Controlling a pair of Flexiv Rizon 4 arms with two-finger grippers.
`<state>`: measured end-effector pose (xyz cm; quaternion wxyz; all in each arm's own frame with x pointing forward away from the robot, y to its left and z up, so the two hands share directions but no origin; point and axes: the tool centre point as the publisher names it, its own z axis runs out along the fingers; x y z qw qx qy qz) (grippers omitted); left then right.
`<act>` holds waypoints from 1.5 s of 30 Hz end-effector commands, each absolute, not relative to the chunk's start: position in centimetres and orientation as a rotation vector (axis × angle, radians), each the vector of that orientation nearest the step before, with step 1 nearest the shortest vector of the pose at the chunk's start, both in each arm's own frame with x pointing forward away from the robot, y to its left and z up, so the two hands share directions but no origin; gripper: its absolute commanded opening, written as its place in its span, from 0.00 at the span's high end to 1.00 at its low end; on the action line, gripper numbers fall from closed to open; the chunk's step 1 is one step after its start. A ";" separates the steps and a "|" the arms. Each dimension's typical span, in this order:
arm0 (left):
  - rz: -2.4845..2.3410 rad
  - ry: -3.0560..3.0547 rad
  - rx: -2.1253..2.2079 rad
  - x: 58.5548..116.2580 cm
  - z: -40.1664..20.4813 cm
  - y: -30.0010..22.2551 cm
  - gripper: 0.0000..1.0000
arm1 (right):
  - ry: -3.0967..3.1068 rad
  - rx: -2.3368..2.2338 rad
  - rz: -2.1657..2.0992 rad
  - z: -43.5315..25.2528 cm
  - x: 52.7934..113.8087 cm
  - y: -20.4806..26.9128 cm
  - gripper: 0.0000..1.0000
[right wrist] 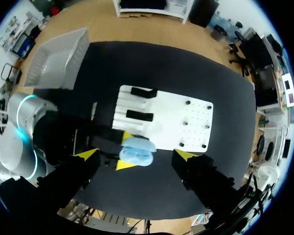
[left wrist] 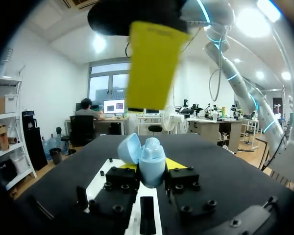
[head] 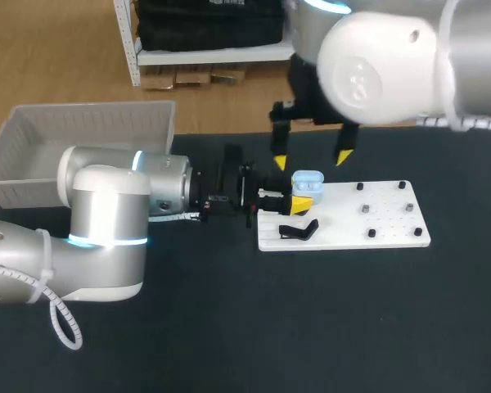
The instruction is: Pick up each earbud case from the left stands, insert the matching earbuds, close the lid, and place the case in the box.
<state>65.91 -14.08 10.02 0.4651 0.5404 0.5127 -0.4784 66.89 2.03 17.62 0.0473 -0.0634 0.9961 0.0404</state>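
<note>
Case: the pale blue earbud case [left wrist: 152, 164] sits right in front of the left wrist camera, over the left end of the white board [head: 344, 223]. Its lid is tipped open.
Left gripper: the left gripper [head: 299, 196] is clamped on the case from both sides, at the board's left edge.
Right gripper: the right gripper [head: 310, 159] has its fingers spread wide and holds nothing. It hangs over the board's left end, above the case.
Stand: a black stand [head: 299, 229] on the board's left part carries nothing.
Box: the box [head: 82, 110] lies well to the left of the board, and I see no case in it.
Progress: late, I'd say. One case is lifted and opened. From here I can see earbuds in it. Closing and boxing look left to do.
</note>
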 end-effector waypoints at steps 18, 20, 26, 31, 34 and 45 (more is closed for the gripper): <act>-1.176 1.258 1.327 66.0 10.0 -14.1 1.00 | 3.128 0.186 0.115 12.7 71.4 -3.0 0.00; -1.176 1.258 1.327 66.0 10.0 -14.1 1.00 | 3.138 0.180 0.110 12.4 70.9 -3.0 0.00; -1.176 1.258 1.327 66.0 10.0 -14.1 1.00 | 3.172 0.155 0.131 12.3 68.8 -3.0 0.00; -1.176 1.258 1.327 66.0 10.0 -14.1 1.00 | 3.202 0.134 0.158 12.6 66.9 -2.9 0.00; -1.176 1.258 1.327 66.0 10.0 -14.1 1.00 | 3.214 0.121 0.162 12.7 66.2 -2.9 0.00; -1.162 1.262 1.325 66.1 10.4 -13.6 1.00 | 2.917 0.146 0.259 18.1 66.0 -5.3 0.00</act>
